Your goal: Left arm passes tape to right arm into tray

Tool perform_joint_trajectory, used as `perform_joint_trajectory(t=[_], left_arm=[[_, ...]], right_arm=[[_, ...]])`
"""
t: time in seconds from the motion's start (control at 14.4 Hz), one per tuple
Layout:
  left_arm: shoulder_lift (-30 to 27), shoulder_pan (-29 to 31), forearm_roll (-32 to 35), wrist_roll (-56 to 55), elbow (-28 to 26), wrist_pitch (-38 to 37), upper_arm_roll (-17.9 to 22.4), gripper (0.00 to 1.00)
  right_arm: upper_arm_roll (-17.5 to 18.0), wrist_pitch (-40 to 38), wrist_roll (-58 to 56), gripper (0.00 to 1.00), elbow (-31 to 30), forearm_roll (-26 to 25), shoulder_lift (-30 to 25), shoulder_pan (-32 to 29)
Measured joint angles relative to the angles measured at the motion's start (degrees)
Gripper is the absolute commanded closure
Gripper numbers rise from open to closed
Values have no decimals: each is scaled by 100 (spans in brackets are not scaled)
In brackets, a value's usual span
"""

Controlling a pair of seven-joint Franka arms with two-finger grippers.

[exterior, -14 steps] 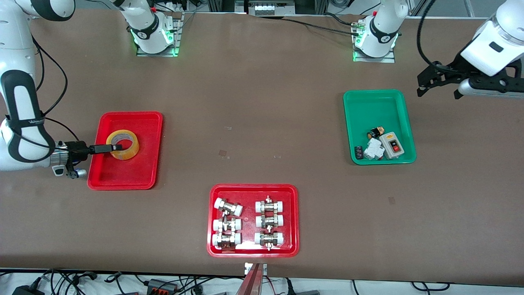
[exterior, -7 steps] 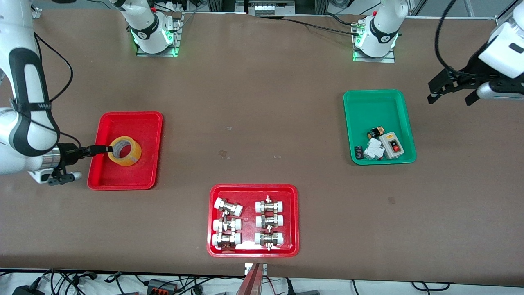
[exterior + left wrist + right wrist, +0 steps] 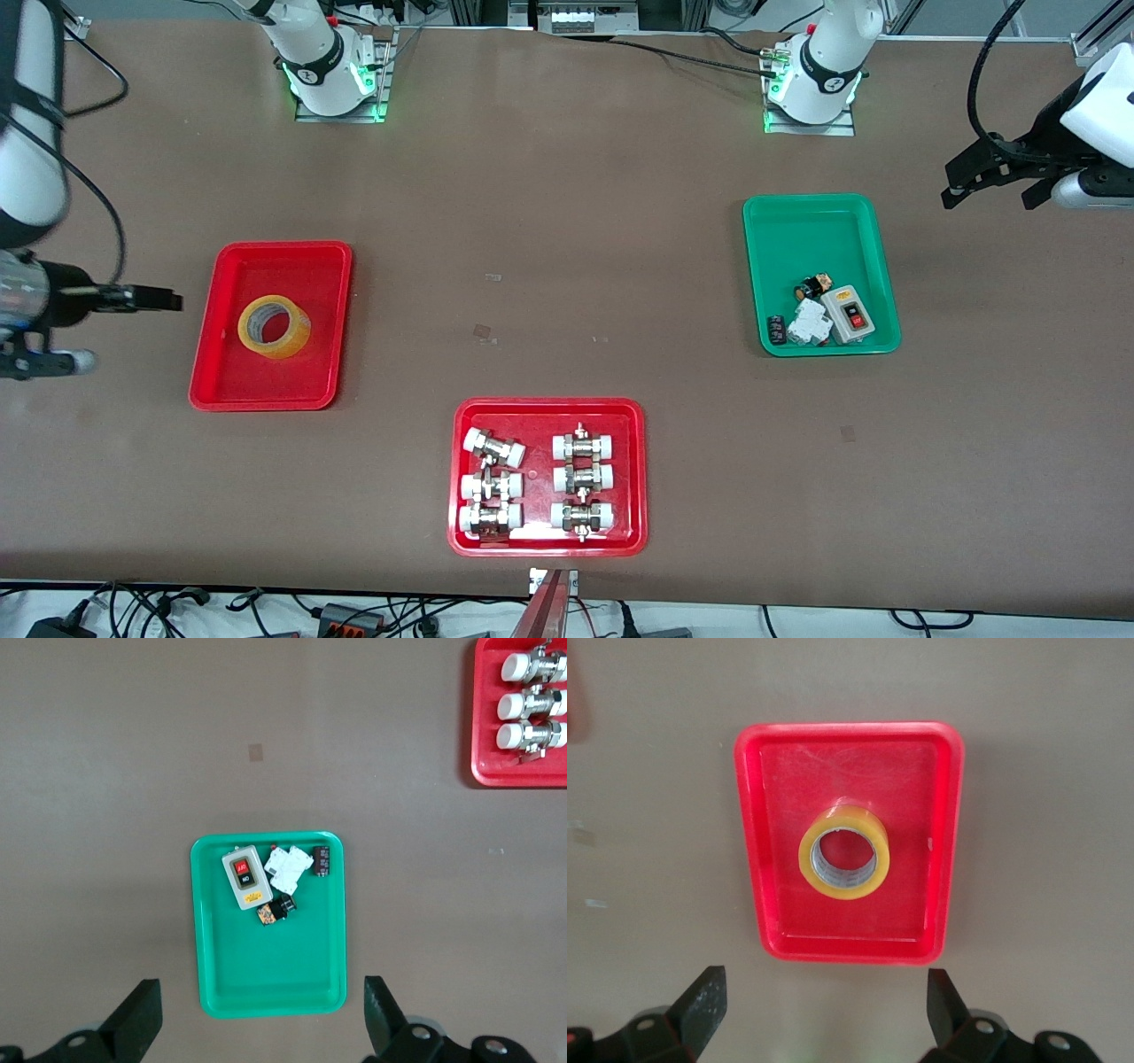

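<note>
The yellow tape (image 3: 275, 326) lies flat in the plain red tray (image 3: 266, 385), its hole facing up. My right gripper (image 3: 168, 301) is open and empty, over the bare table beside the tray, toward the right arm's end. In the right wrist view the tape (image 3: 843, 855) sits in the middle of the tray (image 3: 921, 797), clear of my open right gripper (image 3: 824, 1005). My left gripper (image 3: 992, 188) is open and empty, over the table at the left arm's end, beside the green tray. It shows open in the left wrist view (image 3: 260, 1019).
A green tray (image 3: 815, 230) holding a switch box and small electrical parts stands toward the left arm's end; it also shows in the left wrist view (image 3: 266, 974). A red tray of white-capped metal fittings (image 3: 459, 478) stands near the front edge.
My right gripper has let go of the tape and drawn back off the tray toward the right arm's end. The tape stays in the tray. My left gripper has drifted outward.
</note>
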Motion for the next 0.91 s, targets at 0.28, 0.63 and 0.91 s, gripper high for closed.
perform_joint_trajectory(t=[0.28,0.63,0.91], left_arm=[[3,0,0,40,13,-74,0,0],[16,0,58,48,16,-78,2,0],[19,0,65,56,19,-79,-6,0]], right_arm=[[-12,-461,53,0,818,0,-25,-15],[-12,377,415,0,728,-101,-239,123],[-31,1355,426,0,-487,-166,-870,146]])
